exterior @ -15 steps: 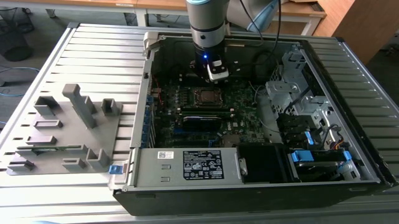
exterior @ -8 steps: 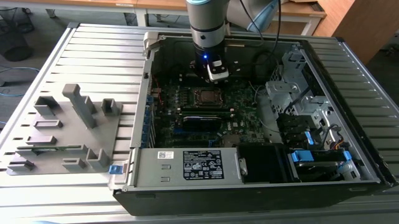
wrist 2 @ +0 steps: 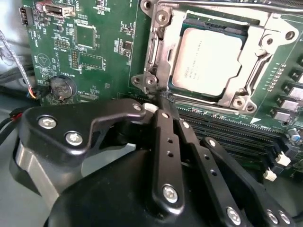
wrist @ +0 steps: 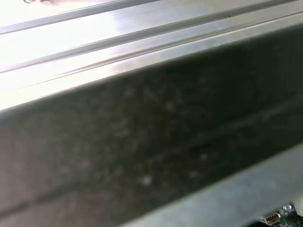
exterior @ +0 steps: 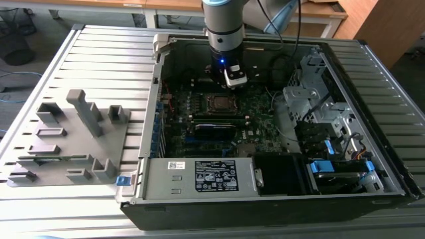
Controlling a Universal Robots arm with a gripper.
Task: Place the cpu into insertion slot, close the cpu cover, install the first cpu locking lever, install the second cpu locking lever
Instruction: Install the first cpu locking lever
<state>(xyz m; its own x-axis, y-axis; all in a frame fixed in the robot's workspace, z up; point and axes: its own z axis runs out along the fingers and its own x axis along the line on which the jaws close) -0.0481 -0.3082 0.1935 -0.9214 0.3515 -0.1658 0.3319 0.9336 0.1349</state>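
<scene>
Sitting in the insertion slot: 1 cpu, silver top up, w/ the cpu cover closed flat around it, chip showing thru the window. 1 gripper low over the motherboard, fingertips pinched together right at the socket corner by a thin lever end, no gap betw them; can't tell if lever is actually grasped. 1 round coin battery well apart from socket. Exterior view: 1 arm reaching into 1 open PC case, 1 labelled power supply box near front, 1 grey fixture tray at the exterior view's left.
</scene>
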